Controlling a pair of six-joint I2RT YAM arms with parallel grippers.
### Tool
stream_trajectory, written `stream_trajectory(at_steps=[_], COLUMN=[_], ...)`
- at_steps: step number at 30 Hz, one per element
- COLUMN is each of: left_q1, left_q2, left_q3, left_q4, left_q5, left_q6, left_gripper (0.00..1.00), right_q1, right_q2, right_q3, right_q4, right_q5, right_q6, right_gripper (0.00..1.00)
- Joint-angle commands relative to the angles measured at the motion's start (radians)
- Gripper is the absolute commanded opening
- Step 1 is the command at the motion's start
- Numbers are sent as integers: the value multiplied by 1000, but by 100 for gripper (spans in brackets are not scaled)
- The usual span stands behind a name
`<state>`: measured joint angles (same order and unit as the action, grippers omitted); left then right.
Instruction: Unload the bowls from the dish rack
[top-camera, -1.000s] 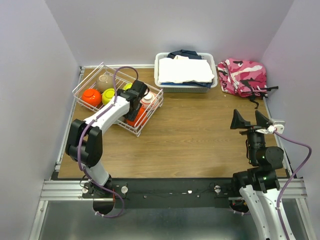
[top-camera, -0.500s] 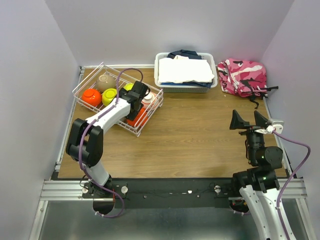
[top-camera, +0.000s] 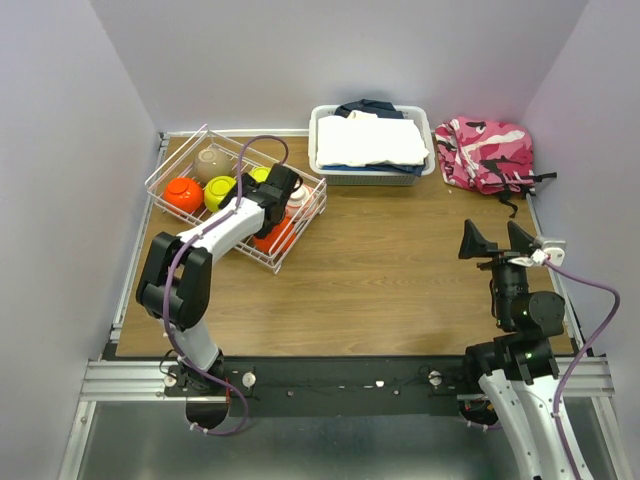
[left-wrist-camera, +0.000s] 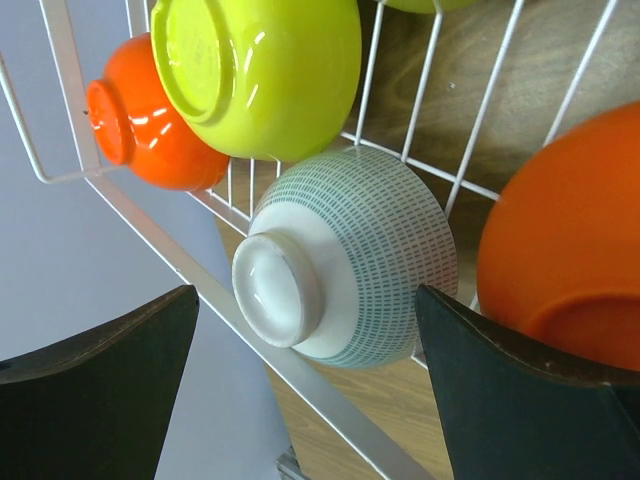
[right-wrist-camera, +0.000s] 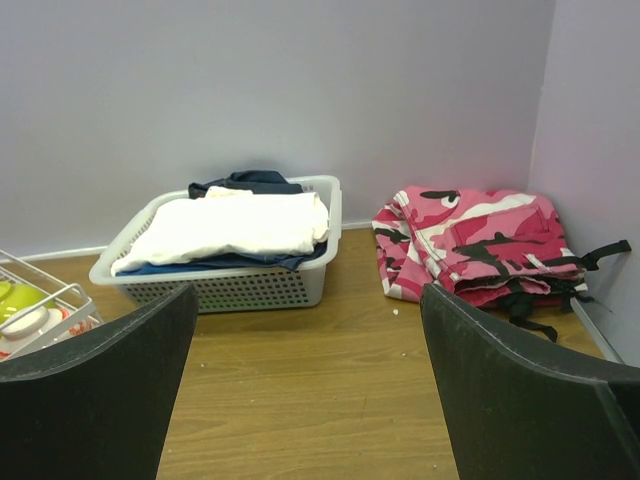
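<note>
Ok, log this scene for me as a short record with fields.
dish rack: far left of the table, all visible bowls inside
seen from above: orange bowl, lime-yellow bowl, taupe bowl
left gripper: open, over the rack, jaws either side of a pale patterned bowl, not closed on it
right gripper: open, empty, near right side
other items: white bin of folded cloth, pink camouflage cloth
</note>
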<state>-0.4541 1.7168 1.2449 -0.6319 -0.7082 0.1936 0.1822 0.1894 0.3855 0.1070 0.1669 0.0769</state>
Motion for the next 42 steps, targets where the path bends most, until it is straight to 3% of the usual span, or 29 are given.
stream_trajectory(at_steps=[1, 8, 16, 25, 34, 42], left_q1=[-23, -15, -14, -14, -5, 22], left_q2=[66, 30, -23, -86, 18, 49], left_q3=[-39, -21, 68, 169, 330, 379], left_q4=[11, 43, -50, -167, -298, -341], left_q5=[13, -59, -11, -8, -46, -43], left_q6=[-23, -72, -198, -521, -651, -720], left_gripper=[99, 99, 99, 99, 99, 99], right_q1=[5, 5, 7, 7, 11, 23], right_q2=[8, 10, 13, 12, -1, -5], right_q3=[-13, -16, -16, -13, -11, -10], right_q4=[-15, -9, -9, -15, -21, -30], right_q5=[3, 0, 2, -1, 0, -1], right_q6=[-12, -12, -12, -8, -5, -5], right_gripper=[100, 100, 100, 100, 100, 100])
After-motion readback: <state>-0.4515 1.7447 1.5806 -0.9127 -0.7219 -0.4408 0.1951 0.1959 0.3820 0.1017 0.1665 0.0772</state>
